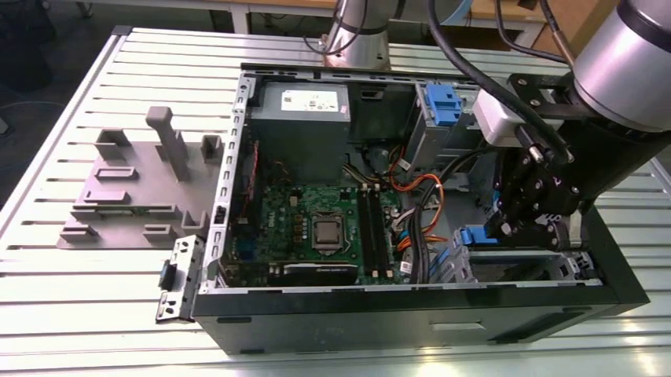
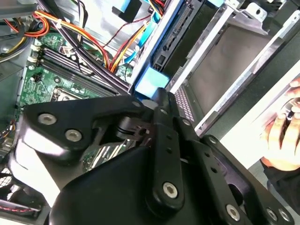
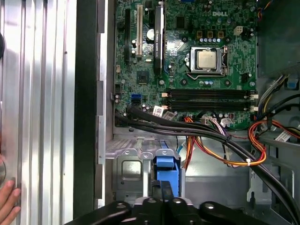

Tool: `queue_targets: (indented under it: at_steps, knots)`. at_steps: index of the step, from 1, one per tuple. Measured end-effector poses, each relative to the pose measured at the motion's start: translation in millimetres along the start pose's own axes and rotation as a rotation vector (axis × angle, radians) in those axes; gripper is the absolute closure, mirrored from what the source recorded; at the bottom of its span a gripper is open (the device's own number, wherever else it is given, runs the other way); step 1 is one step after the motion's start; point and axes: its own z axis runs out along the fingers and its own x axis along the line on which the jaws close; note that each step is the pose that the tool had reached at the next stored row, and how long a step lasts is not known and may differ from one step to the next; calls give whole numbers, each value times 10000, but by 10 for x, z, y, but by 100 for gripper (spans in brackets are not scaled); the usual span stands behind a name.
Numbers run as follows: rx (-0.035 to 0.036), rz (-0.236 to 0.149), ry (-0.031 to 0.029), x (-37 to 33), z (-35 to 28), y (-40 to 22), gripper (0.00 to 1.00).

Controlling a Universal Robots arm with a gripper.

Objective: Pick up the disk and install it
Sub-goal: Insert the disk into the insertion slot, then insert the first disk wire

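The disk stands on edge in the metal drive bay (image 1: 524, 263) at the open computer case's corner, on the exterior view's right. Its blue rail end (image 1: 477, 234) faces outward, and that blue end (image 2: 151, 80) (image 3: 167, 166) appears in both wrist views. My gripper (image 1: 511, 234) (image 2: 160, 96) (image 3: 161, 190) reaches down into the case. Its black fingers are nearly shut, and their tips rest against the disk's blue end. The blue end shows between the fingers. The rest of the disk is hidden inside the bay.
The motherboard (image 1: 314, 224) lies in the case with orange and black cables (image 3: 220, 145) running beside the bay. A blue latch piece (image 1: 441, 106) and a grey power-supply box (image 1: 304, 106) sit at the back. A grey fixture (image 1: 137, 181) lies on the slatted table. A person's hand (image 2: 281, 136) (image 3: 7, 201) rests near the case.
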Motion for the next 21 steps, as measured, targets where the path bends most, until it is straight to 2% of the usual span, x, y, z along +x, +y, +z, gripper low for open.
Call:
queue_targets:
  at_steps: [2,10,16,21]
  knots:
    - [0,0,0,0,29,0,89]
    - [0,1,1,0,54,-1,89]
    - [0,1,3,0,51,-1,89]
    - [1,1,5,0,4,0,89]
